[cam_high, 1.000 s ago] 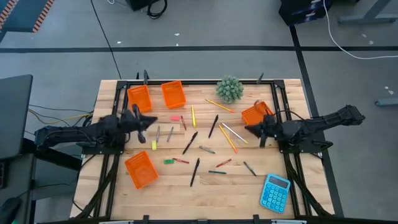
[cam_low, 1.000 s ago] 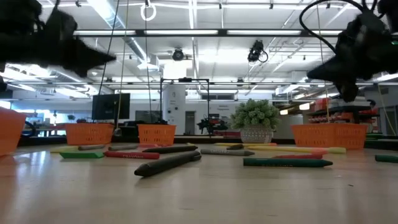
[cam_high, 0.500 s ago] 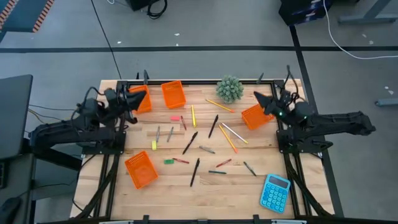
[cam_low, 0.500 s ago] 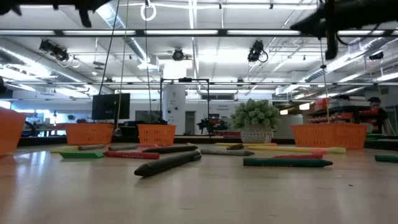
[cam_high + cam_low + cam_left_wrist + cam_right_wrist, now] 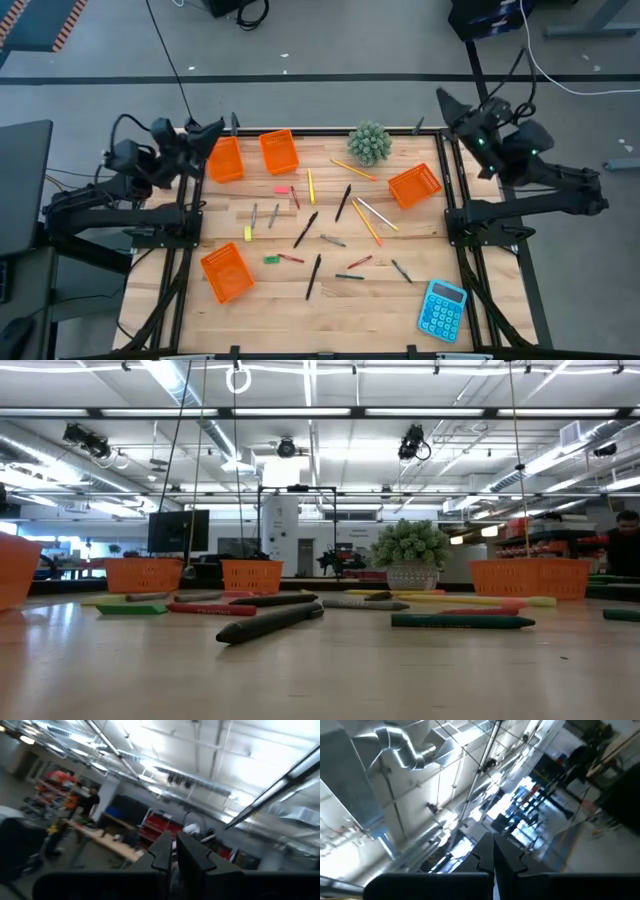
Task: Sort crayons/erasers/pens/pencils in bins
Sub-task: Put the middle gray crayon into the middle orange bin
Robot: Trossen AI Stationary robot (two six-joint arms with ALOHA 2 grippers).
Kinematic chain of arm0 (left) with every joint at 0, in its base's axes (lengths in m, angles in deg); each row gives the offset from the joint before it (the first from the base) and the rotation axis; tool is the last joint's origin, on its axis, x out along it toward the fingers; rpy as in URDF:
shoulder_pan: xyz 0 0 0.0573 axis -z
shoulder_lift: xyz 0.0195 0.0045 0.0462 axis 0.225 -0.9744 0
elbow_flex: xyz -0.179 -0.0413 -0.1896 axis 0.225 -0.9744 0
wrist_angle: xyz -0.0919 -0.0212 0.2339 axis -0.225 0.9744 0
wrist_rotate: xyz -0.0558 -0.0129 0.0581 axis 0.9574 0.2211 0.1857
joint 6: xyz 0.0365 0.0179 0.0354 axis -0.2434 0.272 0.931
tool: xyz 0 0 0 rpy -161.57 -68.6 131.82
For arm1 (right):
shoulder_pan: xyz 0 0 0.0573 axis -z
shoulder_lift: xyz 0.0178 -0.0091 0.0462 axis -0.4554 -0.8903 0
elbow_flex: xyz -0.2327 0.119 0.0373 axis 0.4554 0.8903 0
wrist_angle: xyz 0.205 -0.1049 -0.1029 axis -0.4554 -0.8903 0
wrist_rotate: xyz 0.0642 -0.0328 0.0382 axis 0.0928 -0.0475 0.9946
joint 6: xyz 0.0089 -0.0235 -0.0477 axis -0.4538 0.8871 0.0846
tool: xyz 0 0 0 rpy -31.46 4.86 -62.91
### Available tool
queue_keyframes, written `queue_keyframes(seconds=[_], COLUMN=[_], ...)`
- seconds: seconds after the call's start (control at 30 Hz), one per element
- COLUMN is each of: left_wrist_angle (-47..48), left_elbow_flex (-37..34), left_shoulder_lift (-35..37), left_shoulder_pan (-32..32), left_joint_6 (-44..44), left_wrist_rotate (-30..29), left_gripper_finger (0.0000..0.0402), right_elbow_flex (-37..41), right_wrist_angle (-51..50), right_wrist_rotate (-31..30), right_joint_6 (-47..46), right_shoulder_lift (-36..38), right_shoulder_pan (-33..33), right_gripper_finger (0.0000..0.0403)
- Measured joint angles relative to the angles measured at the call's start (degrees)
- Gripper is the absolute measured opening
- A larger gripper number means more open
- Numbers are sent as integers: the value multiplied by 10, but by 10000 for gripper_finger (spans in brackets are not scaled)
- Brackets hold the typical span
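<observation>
Pencils [image 5: 366,222], black pens [image 5: 313,276], short crayons [image 5: 291,258] and small erasers [image 5: 282,189] lie loose on the wooden table's middle. Four orange bins stand around them: two at the far left [image 5: 224,158] [image 5: 279,151], one at the right [image 5: 414,185], one near left [image 5: 226,272]. My left gripper [image 5: 215,128] is high over the far left corner, shut and holding nothing. Its fingers [image 5: 162,851] point roughly level, tipped a little upward. My right gripper [image 5: 443,100] is high beyond the far right corner, shut [image 5: 493,851] and holding nothing.
A small potted plant [image 5: 369,143] stands at the far edge, between the bins. A blue calculator [image 5: 443,309] lies at the near right corner. In the low view a dark pen [image 5: 270,622] and a green crayon [image 5: 460,621] lie nearest.
Both arms have risen from low over the table and drawn back, the left toward the far left corner, the right toward the far right corner. Both grippers have tipped upward. They have left the low view through its top.
</observation>
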Motion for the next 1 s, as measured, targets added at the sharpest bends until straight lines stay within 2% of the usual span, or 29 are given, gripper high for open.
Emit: queue_keyframes(seconds=[0.23, 0.37, 0.5, 0.53, 0.63, 0.77, 0.9, 1.0], left_wrist_angle=[10, 20, 51, 104, 361, 585, 684, 720], left_elbow_flex=[30, 30, 33, 43, 94, 182, 258, 292], left_shoulder_lift=[-1, -4, -13, -18, -64, -173, -273, -342], left_shoulder_pan=[0, 0, -1, -2, -7, -7, 1, 6], left_joint_6=[62, 37, -2, -7, -15, 11, 130, 193], left_wrist_rotate=[156, 159, 147, 138, 118, 131, 153, 159], left_gripper_finger=[26, 19, 20, 22, 29, 47, 77, 112], right_elbow_flex=[-58, -69, -70, -70, -70, -70, -70, -70], right_wrist_angle=[-1, -20, -50, -72, -141, -240, -313, -363], right_wrist_rotate=[2, 20, 70, 94, 150, 205, 234, 245], right_joint_6=[14, 3, -80, -102, -150, -177, -147, -116], right_shoulder_lift=[-105, -166, -212, -221, -239, -248, -240, -225], right_shoulder_pan=[-1, -1, -1, -1, -3, -13, -13, -10], right_gripper_finger=[8, 8, 8, 8, 8, 8, 8, 8])
